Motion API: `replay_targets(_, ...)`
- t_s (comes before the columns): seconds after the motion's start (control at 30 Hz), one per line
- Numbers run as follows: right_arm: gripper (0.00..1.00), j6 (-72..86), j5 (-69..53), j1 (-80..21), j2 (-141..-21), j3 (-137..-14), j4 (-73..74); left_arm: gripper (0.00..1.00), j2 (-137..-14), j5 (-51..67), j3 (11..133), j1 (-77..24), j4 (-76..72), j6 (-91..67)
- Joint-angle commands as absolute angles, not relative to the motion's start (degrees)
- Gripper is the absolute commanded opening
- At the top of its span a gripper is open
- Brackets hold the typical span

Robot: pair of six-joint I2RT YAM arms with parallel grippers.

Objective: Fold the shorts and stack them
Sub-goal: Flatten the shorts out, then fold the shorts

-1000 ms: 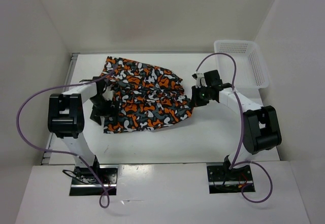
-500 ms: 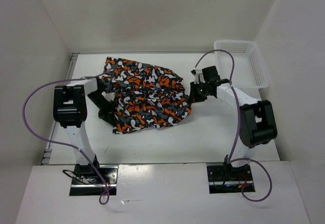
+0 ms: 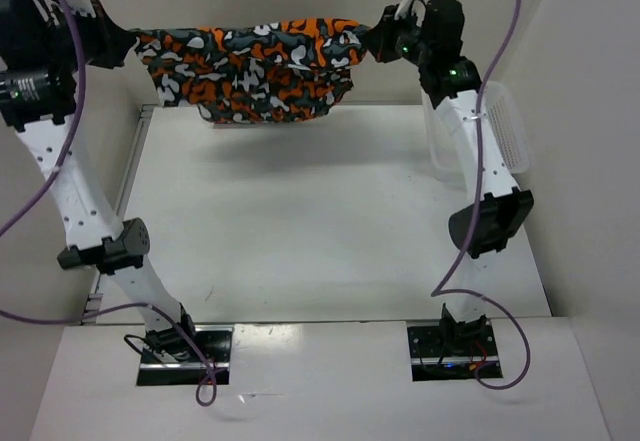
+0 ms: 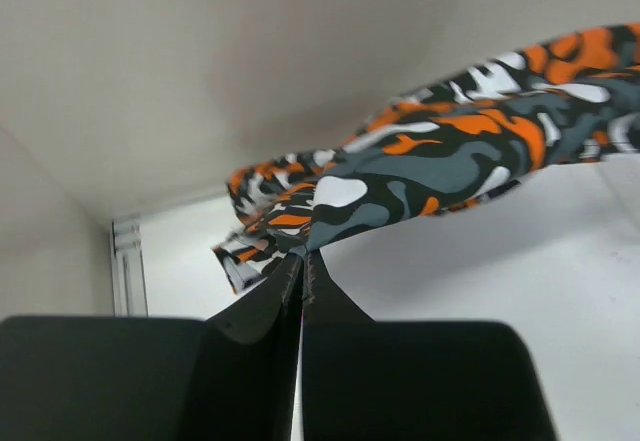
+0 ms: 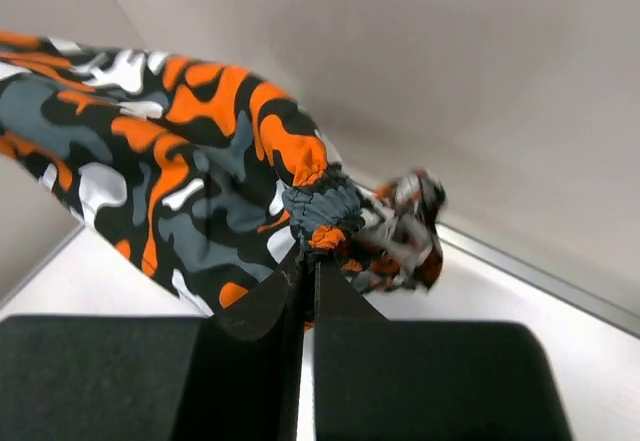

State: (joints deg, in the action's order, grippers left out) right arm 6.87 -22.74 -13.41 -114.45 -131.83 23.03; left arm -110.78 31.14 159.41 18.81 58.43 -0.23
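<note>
1. orange, black, grey and white shorts [image 3: 250, 66] hang stretched in the air over the far side of the bench [image 3: 300, 231].
2. left pincer [image 3: 130, 43] is pressed together on the left end of the shorts.
3. right pincer [image 3: 370, 43] pinches the right end, near a white basket [image 3: 505, 141].
4. the lower edge sags between them, clear of the bench.

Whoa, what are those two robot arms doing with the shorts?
The robot holds the shorts stretched out in the air, high above the table. The left gripper pinches one end of the cloth and the right gripper pinches the other, both shut tight. The shorts hang spread between them, not yet folded. A white basket sits at the table's right side.
</note>
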Motion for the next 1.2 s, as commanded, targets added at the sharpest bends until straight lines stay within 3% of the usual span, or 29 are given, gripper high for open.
replay_targets(0.0, 0.00, 5.5, -22.1, -11.2, -107.4, -126.2, 24.7, 0.00, -107.9, 33.9, 153.4, 17.8, 63.4, 0.0)
replay_targets(0.33, 0.00, 5.8, -34.2, -10.5, -80.7, -68.6, 27.1, 0.00, -89.3, 27.8, 104.1, 17.3, 63.6, 0.0)
replay_targets(0.5, 0.00, 4.7, -38.2, -10.5, -74.7, -56.5, 31.1, 0.00, -83.6, 21.9, 87.6, 17.3, 64.9, 0.0)
replay_targets(0.67, 0.00, 4.0, -41.0, -10.5, -76.1, -56.8, 33.6, 0.00, -82.4, 20.0, 79.1, 17.3, 68.5, 0.0)
replay_targets(0.77, 0.00, 4.0, -45.6, -10.5, -77.6, -57.9, 35.5, 0.00, -82.4, 20.0, 79.1, 16.7, 68.5, 0.0)
replay_targets(0.9, 0.00, 9.2, -59.0, -10.5, -77.6, -57.8, 34.6, 0.00, -87.2, 23.0, 88.0, 15.4, 66.7, 0.0)
replay_targets(1.0, 0.00, 19.3, -68.6, -7.8, -78.6, -55.5, 27.7, 0.00, -95.0, 23.6, 101.6, 11.4, 61.0, 0.0)
replay_targets(1.13, 0.00, 24.5, -70.7, 1.0, -82.6, -56.5, 23.2, 0.00, -108.7, 22.9, 125.7, 3.6, 55.3, 0.0)
replay_targets(1.17, 0.00, 24.5, -70.8, 2.6, -83.5, -57.1, 22.4, 0.00, -115.1, 22.3, 136.4, 2.0, 54.8, 0.0)
